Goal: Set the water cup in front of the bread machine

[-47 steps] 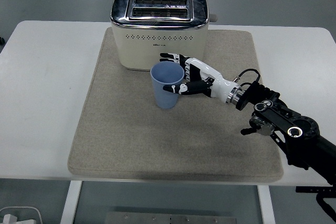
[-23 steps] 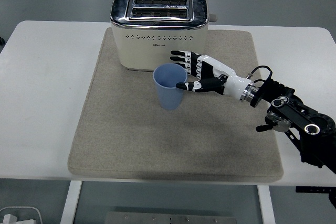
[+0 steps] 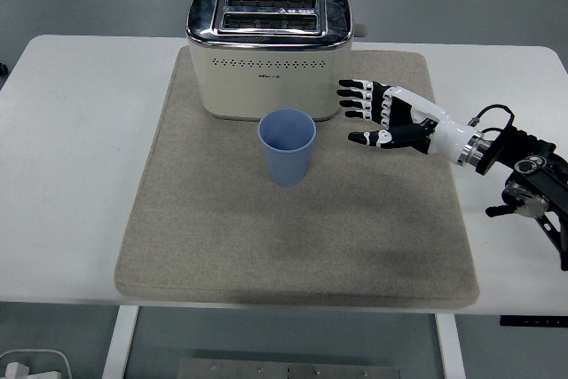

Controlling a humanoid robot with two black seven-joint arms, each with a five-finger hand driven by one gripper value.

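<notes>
A light blue cup (image 3: 287, 146) stands upright on the beige mat (image 3: 204, 228), just in front of the cream and chrome toaster (image 3: 270, 51). My right hand (image 3: 366, 117) is to the right of the cup, clear of it, with its fingers spread and holding nothing. Its black arm (image 3: 524, 184) comes in from the right edge. The left arm does not show.
The mat covers the middle of the white table (image 3: 71, 157). The toaster stands at the mat's far edge, with a lever knob (image 3: 361, 29) on its right side.
My right hand has let go of the cup and drawn back to the right, with its fingers spread. The cup stays standing in front of the toaster.
</notes>
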